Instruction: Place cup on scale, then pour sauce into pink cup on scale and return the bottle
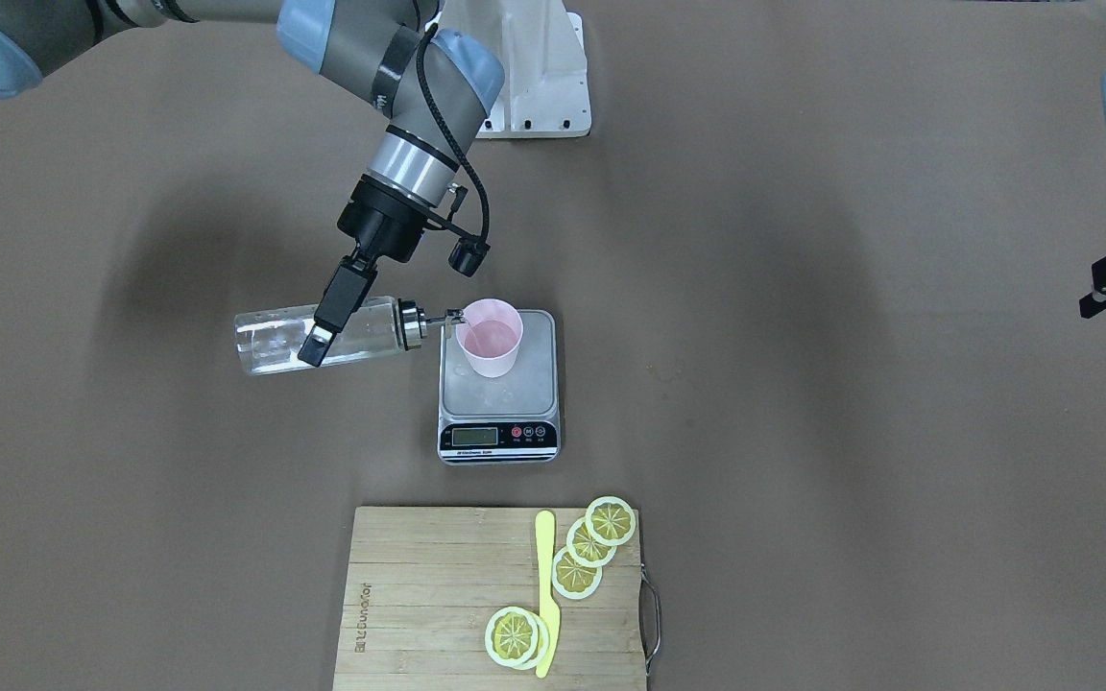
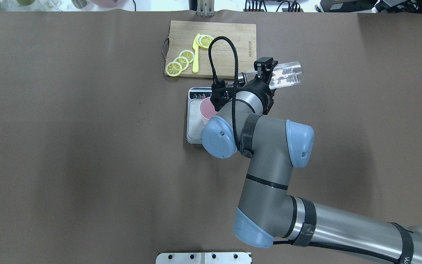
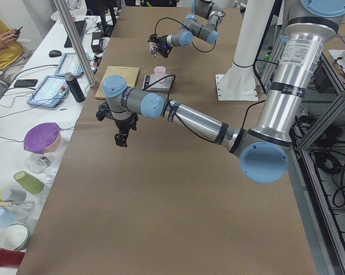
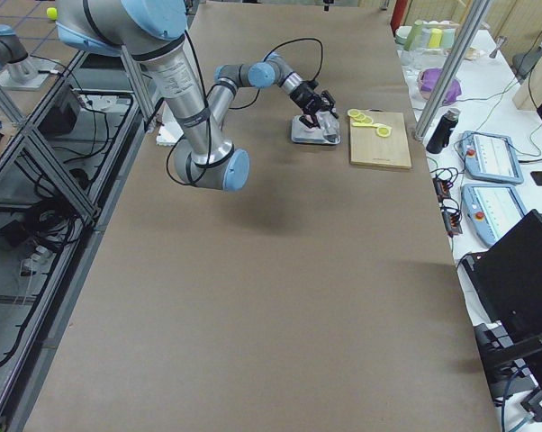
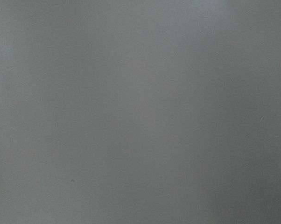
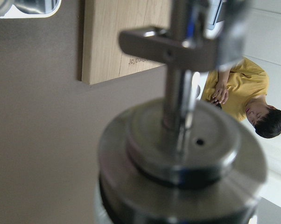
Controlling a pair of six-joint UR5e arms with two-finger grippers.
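Note:
The pale pink cup (image 1: 490, 338) stands upright on the scale (image 1: 536, 384), at the corner far from the display; clear liquid shows inside it. My right gripper (image 1: 319, 336) is shut on the clear glass bottle (image 1: 270, 338), held lying about level. Its metal spout (image 1: 443, 316) reaches the cup's rim. In the overhead view the gripper (image 2: 266, 71) holds the bottle (image 2: 286, 77) beside the scale (image 2: 193, 126), and the arm hides part of the cup (image 2: 207, 108). The right wrist view shows the metal cap (image 6: 187, 154) close up. My left gripper (image 3: 122, 137) hangs over bare table far away; I cannot tell whether it is open.
A bamboo cutting board (image 1: 419, 595) lies past the scale's display side, with lemon slices (image 1: 577, 574) and a yellow knife (image 1: 545, 595) on it. The white robot base (image 1: 534, 77) is behind the scale. Brown table surface lies on both sides.

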